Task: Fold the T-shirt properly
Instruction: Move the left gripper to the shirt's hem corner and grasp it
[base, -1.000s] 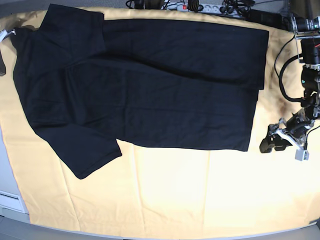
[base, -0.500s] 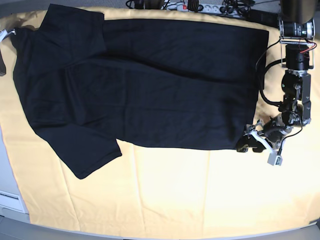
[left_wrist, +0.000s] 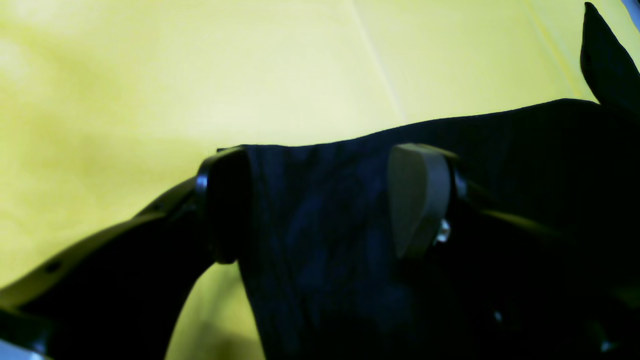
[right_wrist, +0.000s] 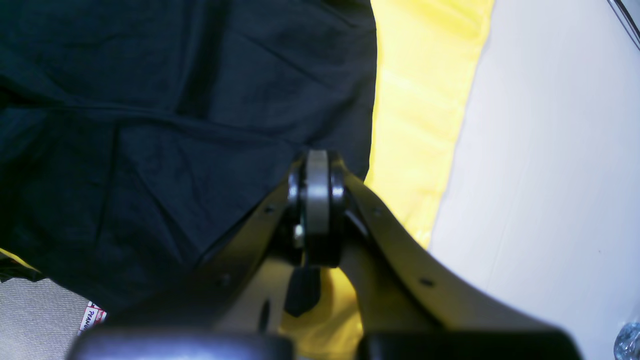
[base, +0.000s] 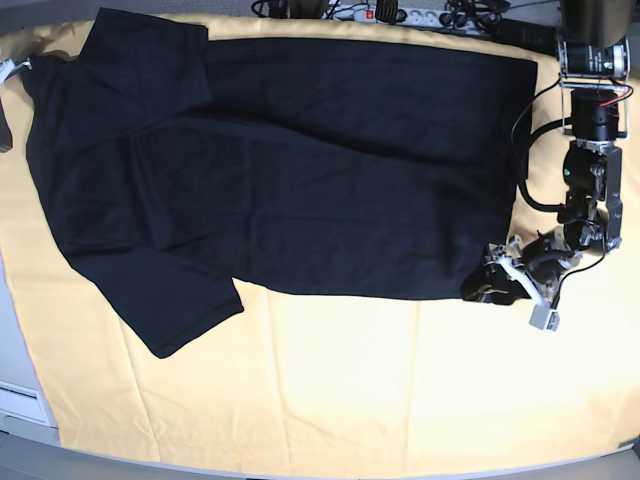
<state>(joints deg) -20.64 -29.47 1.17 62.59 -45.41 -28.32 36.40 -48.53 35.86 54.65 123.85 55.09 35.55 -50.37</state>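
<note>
The T-shirt lies spread flat on the pale yellow cloth, with one side folded over along its upper part and one sleeve lying on the cloth at the lower left of the base view. The left gripper sits at the shirt's bottom hem corner. Its jaws are spread wide, and the wrist view shows the hem corner lying between the two fingers; the fabric is not pinched. The right gripper has its jaws pressed together on nothing, hovering above the shirt's edge, with a grey surface beside the cloth.
</note>
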